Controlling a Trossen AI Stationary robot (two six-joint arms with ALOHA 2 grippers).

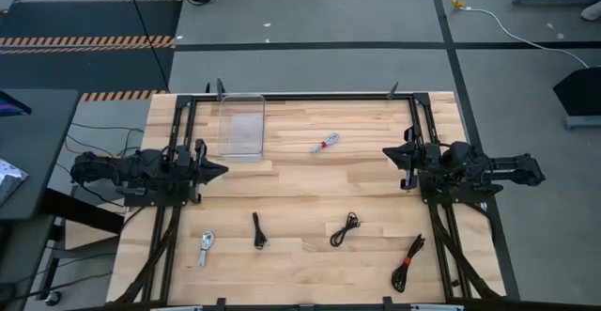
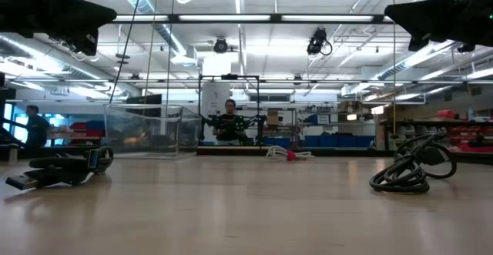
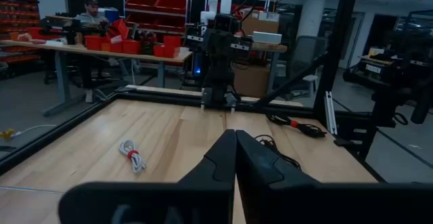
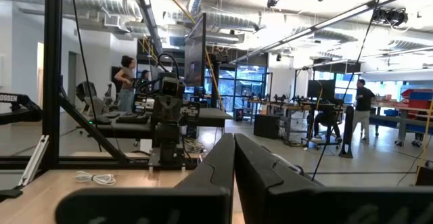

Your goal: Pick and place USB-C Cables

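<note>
Both arms are held level above the desk (image 1: 300, 198), the left tool (image 1: 218, 170) at the left edge and the right tool (image 1: 390, 152) at the right, each pointed inward with its fingers pressed together, empty.

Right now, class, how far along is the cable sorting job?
Nothing looks done: the clear bin holds no cable. Nothing is in hand; the left gripper and right gripper wait with fingers shut. All five cables remain on the table.
</note>
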